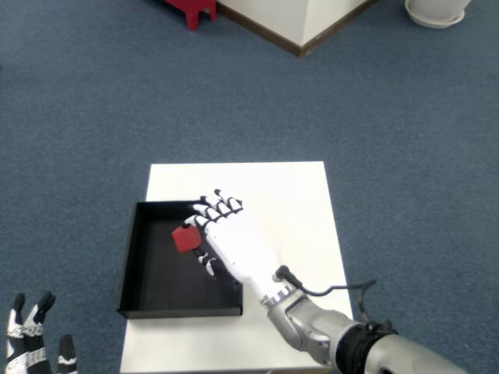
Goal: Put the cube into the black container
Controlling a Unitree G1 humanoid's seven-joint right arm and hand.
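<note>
A small red cube [186, 238] hangs over the inside of the black container [142, 280], near its middle. My right hand [232, 245], white with black finger joints, reaches over the container's right wall and pinches the cube, which sits between the thumb and the index finger. The container is a shallow rectangular tray lying on the left part of the white table [288, 202]. Part of the container's right wall is hidden under my hand.
Blue carpet [93, 117] surrounds the small table. My other hand [31, 347] shows at the bottom left corner, off the table. A red object [191, 9], a white wall corner [300, 23] and a white pot base [437, 12] lie far off at the top.
</note>
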